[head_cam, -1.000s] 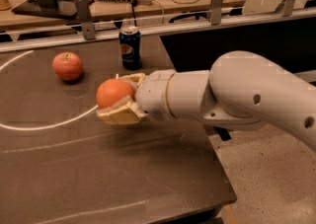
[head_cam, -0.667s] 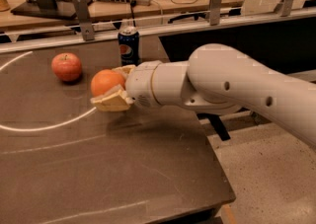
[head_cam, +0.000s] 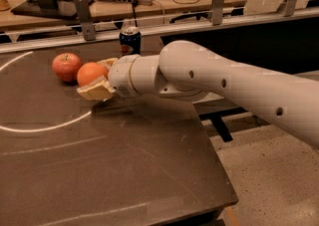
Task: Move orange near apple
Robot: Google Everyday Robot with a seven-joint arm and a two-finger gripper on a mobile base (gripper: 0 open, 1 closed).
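The orange [head_cam: 90,73] is round and bright orange. It sits between the cream fingers [head_cam: 94,91] of my gripper [head_cam: 97,77], which is shut on it, just above the dark table [head_cam: 124,160]. The apple [head_cam: 66,66] is reddish with pale blotches and rests on the table right beside the orange, to its left. The two fruits are almost touching. My white arm [head_cam: 214,80] reaches in from the right.
A blue soda can [head_cam: 130,41] stands upright behind my wrist near the table's back edge. A white curved line [head_cam: 45,128] is drawn on the tabletop. A metal rail [head_cam: 149,26] and a cluttered desk lie behind. The table's right edge drops to the floor.
My gripper has carried the orange to the left, from the middle of the table to right beside the apple. The apple and the can have not moved.
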